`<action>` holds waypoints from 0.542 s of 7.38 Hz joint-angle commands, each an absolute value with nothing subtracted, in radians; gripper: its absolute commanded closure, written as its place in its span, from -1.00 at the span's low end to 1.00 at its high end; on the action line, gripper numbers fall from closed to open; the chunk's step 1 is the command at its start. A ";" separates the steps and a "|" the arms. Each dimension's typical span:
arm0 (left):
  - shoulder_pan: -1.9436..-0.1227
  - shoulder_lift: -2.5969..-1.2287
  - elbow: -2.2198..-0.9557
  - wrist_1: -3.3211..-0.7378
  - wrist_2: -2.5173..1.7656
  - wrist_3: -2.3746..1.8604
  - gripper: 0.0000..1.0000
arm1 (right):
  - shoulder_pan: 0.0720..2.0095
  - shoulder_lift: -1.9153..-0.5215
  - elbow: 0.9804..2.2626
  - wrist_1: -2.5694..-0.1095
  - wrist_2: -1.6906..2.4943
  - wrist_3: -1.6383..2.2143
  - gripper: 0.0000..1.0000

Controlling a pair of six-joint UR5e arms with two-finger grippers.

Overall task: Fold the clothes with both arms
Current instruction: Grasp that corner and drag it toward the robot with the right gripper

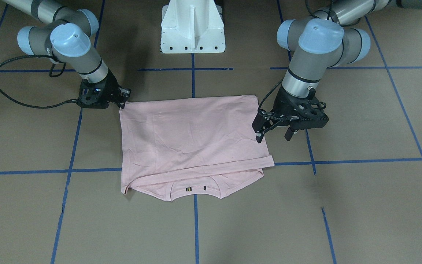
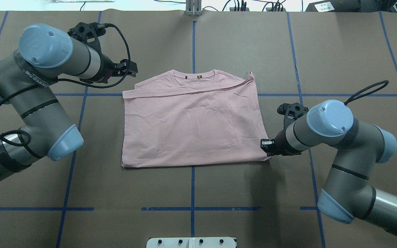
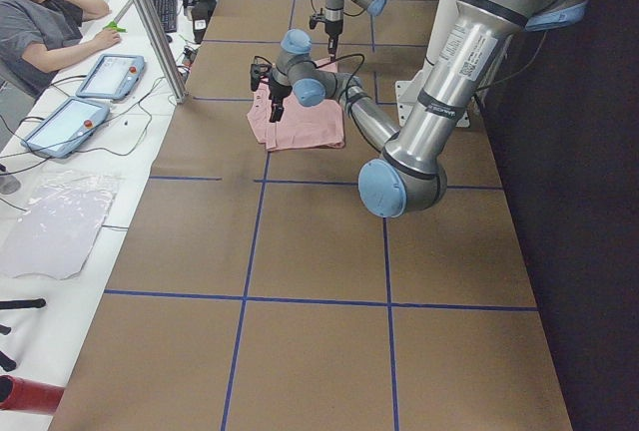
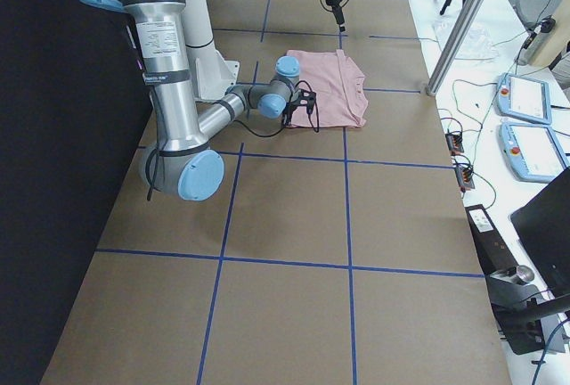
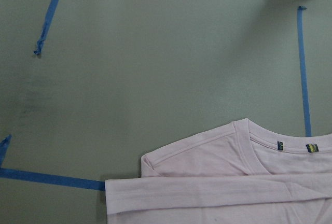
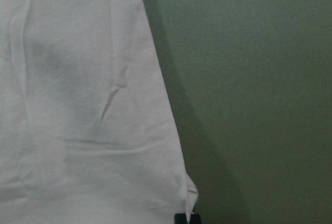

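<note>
Shirt (image 2: 191, 131) lies half-folded; right gripper (image 2: 266, 146) pinches its corner, probably to drag the shirt straight, left gripper (image 1: 273, 137) hovers open nearby.

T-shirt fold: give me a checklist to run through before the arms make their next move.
1. T-shirt lies flat on the table: ok.
2. Folded hem square to the collar: not ok, it runs slanted and sticks out on the robot's left.
3. Left gripper open and off the cloth: ok, it looks raised beside the shirt's edge.
4. Right gripper has hold of the near corner: cannot tell, its fingertips are right at the corner.
</note>
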State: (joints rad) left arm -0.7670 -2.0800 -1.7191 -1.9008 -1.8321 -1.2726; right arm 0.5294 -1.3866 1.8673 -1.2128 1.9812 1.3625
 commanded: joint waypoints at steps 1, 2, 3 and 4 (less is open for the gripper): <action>-0.767 -2.079 -1.739 -1.899 -1.832 -1.272 -1.00 | 0.429 -1.568 2.055 -1.213 1.980 1.370 1.00; -0.767 -2.080 -1.743 -1.899 -1.832 -1.272 -1.00 | 0.346 -1.632 2.121 -1.212 1.983 1.382 1.00; -0.767 -2.080 -1.743 -1.899 -1.832 -1.272 -1.00 | 0.260 -1.655 2.158 -1.212 1.979 1.444 1.00; -0.767 -2.080 -1.750 -1.899 -1.833 -1.272 -1.00 | 0.206 -1.655 2.190 -1.212 1.974 1.504 1.00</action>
